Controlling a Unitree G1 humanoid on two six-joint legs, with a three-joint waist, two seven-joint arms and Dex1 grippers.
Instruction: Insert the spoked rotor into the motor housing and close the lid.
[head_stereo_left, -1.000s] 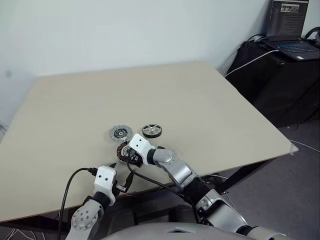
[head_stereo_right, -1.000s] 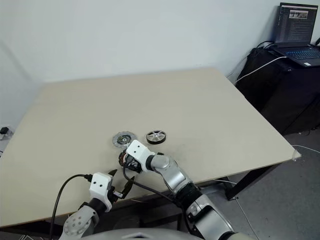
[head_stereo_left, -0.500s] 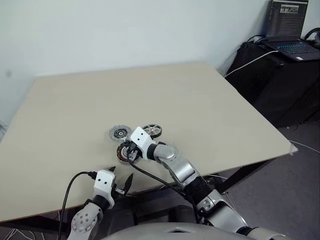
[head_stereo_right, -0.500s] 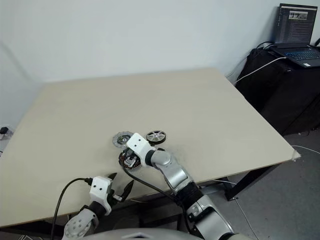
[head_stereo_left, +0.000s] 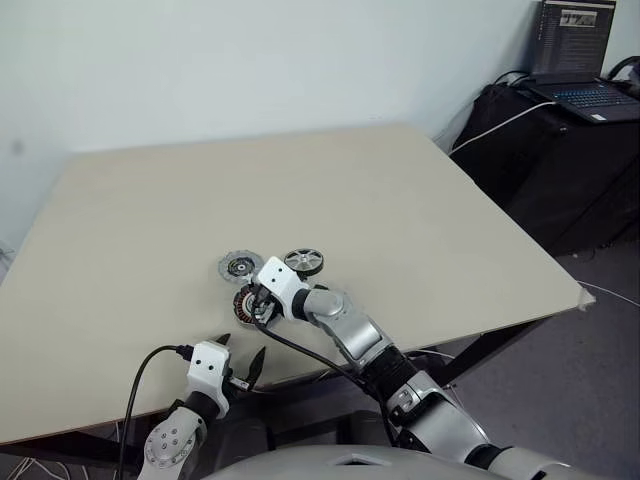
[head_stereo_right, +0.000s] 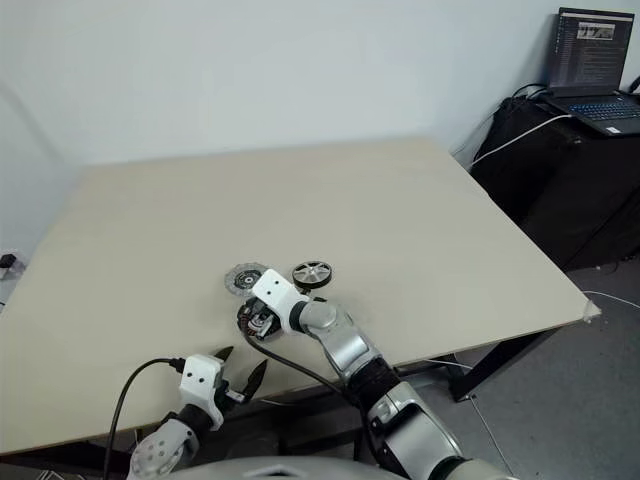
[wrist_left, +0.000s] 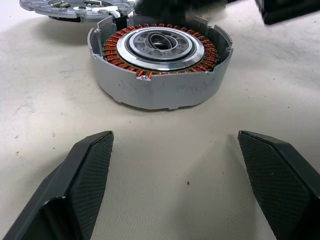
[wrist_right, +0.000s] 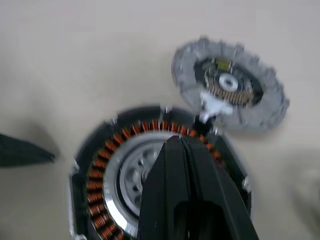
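Motor housing (wrist_left: 159, 70) sits open on the bench (head_stereo_left: 400, 210) near its front edge, copper windings ringing a silver hub. Lid (wrist_right: 231, 90) lies flat just beyond it, notched edge close to the housing rim, dark centre up. Spoked rotor (head_stereo_left: 304, 262) rests on the bench just right of the lid, apart from the housing. Right end effector (wrist_right: 181, 146) hangs directly over the housing hub, fingers pressed together, holding nothing. Left end effector (wrist_left: 175, 165) is low at the bench's front edge, fingers spread wide, empty, facing the housing wall, not touching it.
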